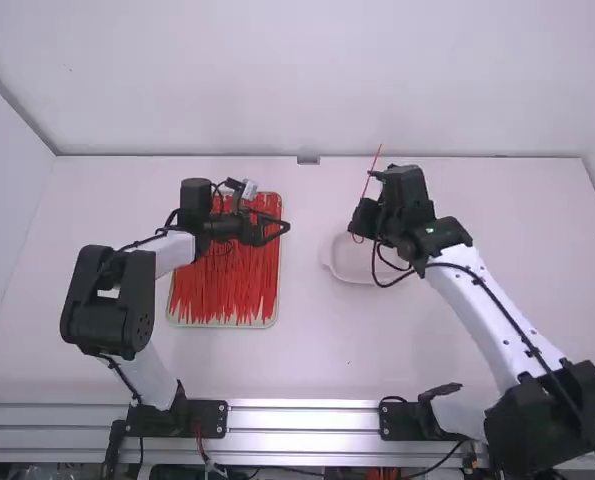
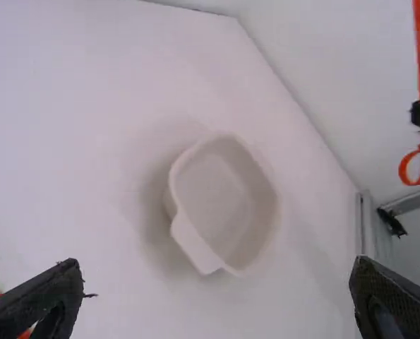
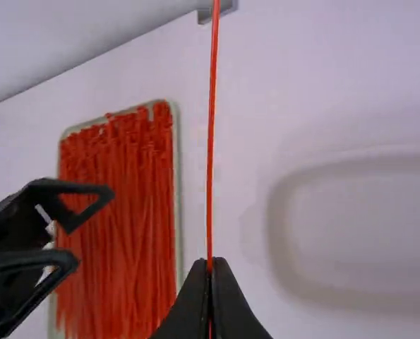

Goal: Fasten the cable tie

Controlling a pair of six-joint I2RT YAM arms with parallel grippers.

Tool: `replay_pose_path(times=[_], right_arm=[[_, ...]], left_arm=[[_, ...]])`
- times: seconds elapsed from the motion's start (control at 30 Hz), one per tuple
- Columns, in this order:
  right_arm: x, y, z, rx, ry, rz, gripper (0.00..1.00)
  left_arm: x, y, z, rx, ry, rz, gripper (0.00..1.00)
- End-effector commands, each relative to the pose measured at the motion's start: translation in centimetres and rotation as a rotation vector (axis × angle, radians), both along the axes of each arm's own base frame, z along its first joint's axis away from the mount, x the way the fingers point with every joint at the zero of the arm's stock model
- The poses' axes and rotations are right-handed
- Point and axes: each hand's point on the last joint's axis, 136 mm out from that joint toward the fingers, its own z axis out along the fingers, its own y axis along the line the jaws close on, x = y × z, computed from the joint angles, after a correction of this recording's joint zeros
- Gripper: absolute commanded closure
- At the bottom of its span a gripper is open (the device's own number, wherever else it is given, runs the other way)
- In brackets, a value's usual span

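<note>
A red cable tie [image 1: 375, 164] is pinched in my right gripper [image 1: 366, 207], held above the white bowl [image 1: 342, 268]. Its tail [image 3: 212, 134] stands straight up from the shut fingertips, and a small closed loop [image 2: 415, 162] hangs below the grip. In the right wrist view my own gripper [image 3: 210, 277] clamps the strap. My left gripper [image 1: 279, 228] hovers open over the far end of the tray [image 1: 273, 322] of red cable ties [image 1: 225, 280], with nothing between its fingers [image 2: 42, 302]. It faces the bowl [image 2: 222, 206] and the right gripper.
The tray [image 3: 173, 113] lies left of centre, with the bowl [image 3: 358, 226] to its right. My left gripper [image 3: 37, 229] stands over the ties [image 3: 125, 233]. The table's back edge meets a white wall, where a small grey bracket [image 1: 308, 158] sits.
</note>
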Motion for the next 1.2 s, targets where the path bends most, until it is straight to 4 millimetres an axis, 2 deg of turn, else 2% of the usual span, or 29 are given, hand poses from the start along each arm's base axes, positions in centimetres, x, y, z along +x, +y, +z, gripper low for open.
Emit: replay_pose_path(times=[0.0, 0.17, 0.5, 0.77, 0.97, 1.17], right_arm=[[0.2, -0.6, -3.3, -0.043, 0.054, -0.027, 1.00], [0.1, -0.7, -5.8, -0.067, 0.102, -0.023, 1.00], [1.7, -3.5, -10.6, -0.118, 0.197, -0.106, 1.00], [2.5, -3.6, -14.6, -0.130, 0.255, -0.119, 1.00], [2.4, -3.6, -14.8, -0.134, 0.262, -0.116, 1.00], [2.5, -4.6, -14.9, -0.130, 0.272, -0.141, 1.00]], left_arm=[[0.8, 0.6, -0.3, 0.039, -0.023, 0.031, 0.01], [0.3, 0.4, -0.7, 0.041, 0.010, 0.016, 0.01], [-0.5, 0.3, -1.5, 0.064, 0.055, -0.001, 0.01], [-0.4, 0.7, -1.6, 0.066, 0.057, 0.010, 0.01], [-0.3, 0.8, -1.6, 0.066, 0.056, 0.012, 0.01], [-0.4, 0.6, -1.6, 0.075, 0.031, -0.001, 0.01]])
